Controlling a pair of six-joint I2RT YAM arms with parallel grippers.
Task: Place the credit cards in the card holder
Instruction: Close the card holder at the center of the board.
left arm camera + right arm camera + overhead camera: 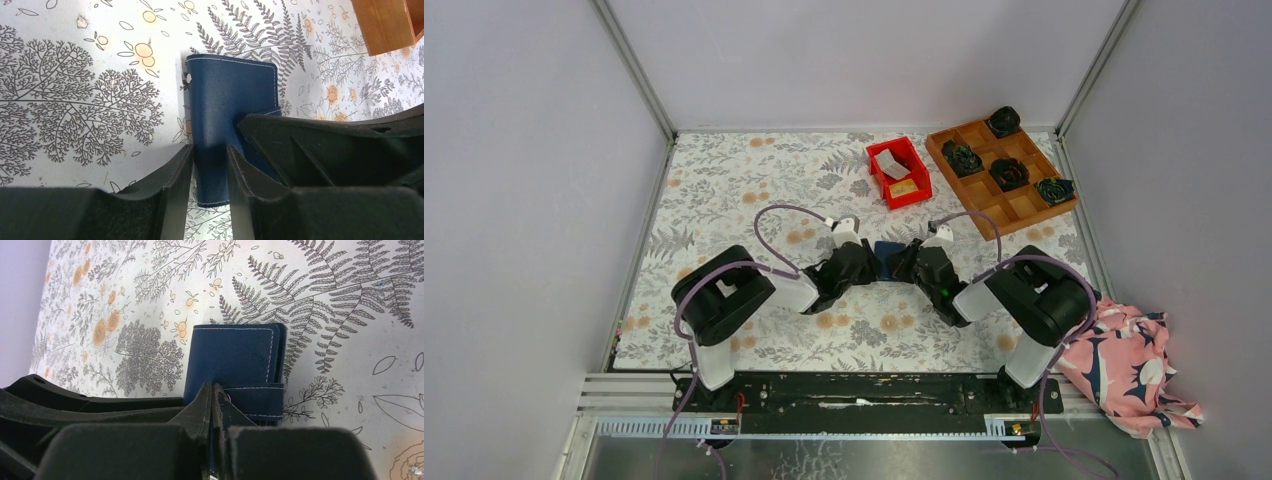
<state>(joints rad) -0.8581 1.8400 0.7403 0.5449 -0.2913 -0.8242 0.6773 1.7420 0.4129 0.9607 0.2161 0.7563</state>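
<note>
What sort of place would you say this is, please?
Most likely a robotics lab test cell: grey wall panels enclose a floral-patterned tablecloth, a black mounting rail runs along its near edge, and staged props include a red plastic bin and a wooden grid tray.

My count: one card holder (pixel 887 258), two credit cards (pixel 894 168), one red bin (pixel 921 166), one wooden tray (pixel 1024 206), four dark bundles (pixel 1009 173).

Bright, even light from above washes the counter (pixel 724 200); shadows are soft. Up close, the left tool (pixel 209 152) and right tool (pixel 211 390) read dark, slightly soft.
</note>
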